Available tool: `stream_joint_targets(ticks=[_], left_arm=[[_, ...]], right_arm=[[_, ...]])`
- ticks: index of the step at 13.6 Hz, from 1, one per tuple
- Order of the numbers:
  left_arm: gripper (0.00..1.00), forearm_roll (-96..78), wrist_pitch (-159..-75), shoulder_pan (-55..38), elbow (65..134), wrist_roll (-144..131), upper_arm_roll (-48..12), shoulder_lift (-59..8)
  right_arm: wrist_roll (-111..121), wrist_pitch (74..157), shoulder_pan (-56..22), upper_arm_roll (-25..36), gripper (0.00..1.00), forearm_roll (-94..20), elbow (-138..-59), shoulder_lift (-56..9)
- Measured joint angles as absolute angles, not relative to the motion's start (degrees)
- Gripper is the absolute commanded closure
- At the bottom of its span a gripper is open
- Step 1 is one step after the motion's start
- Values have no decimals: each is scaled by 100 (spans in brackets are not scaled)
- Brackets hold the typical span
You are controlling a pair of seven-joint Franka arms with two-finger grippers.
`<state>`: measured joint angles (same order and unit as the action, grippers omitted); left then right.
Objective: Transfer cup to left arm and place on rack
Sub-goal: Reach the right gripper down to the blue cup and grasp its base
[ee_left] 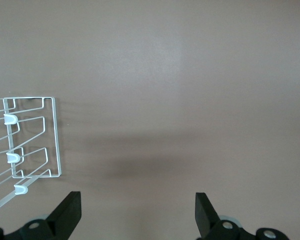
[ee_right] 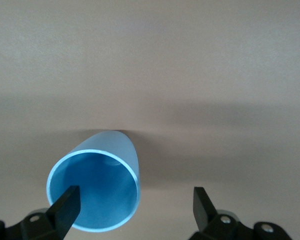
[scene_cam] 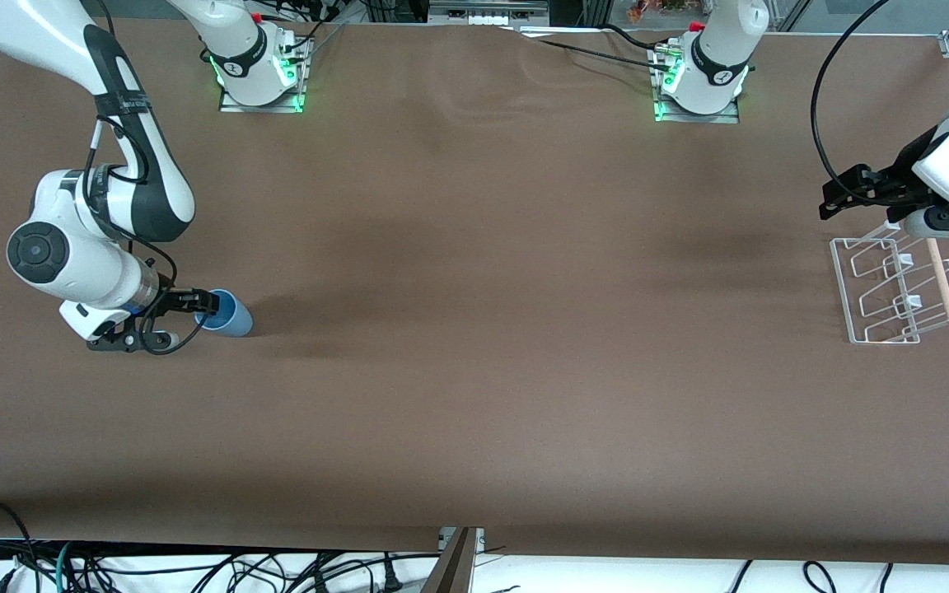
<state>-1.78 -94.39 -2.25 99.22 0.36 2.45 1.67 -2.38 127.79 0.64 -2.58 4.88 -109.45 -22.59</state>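
Note:
The light-blue cup stands upright on the brown table near the right arm's end, its open mouth facing my right gripper. In the right wrist view the cup shows its hollow inside. The right gripper is open and low at the cup's mouth. One finger overlaps the rim, the other stands clear beside the cup. My left gripper is open and empty, up over the table beside the white wire rack. The rack shows at the edge of the left wrist view.
The rack's pale wooden dowel lies across its prongs at the left arm's end of the table. Both arm bases stand along the table's edge farthest from the front camera. Cables hang below the table's near edge.

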Motion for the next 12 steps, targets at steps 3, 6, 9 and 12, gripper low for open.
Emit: stream_joint_targets(ticks=[3,6,9,12], left_arm=[[0,-178,-9439,-225,9922,36,245,167],[0,-178,-9439,-225,9922,36,245,167],[0,-178,-9426,-225,9922,35,245,167],[0,-178,-9415,-225,9922,35,227,167]], right_arm=[[-238,13077,64,-249,0,487,-11091,-2346],[-238,13283,66,-238,37,484,-11110,-2488],[-247,13291,70,-223,88,482,-11109,-2527],[-252,13291,72,-223,100,480,-11108,-2527]])
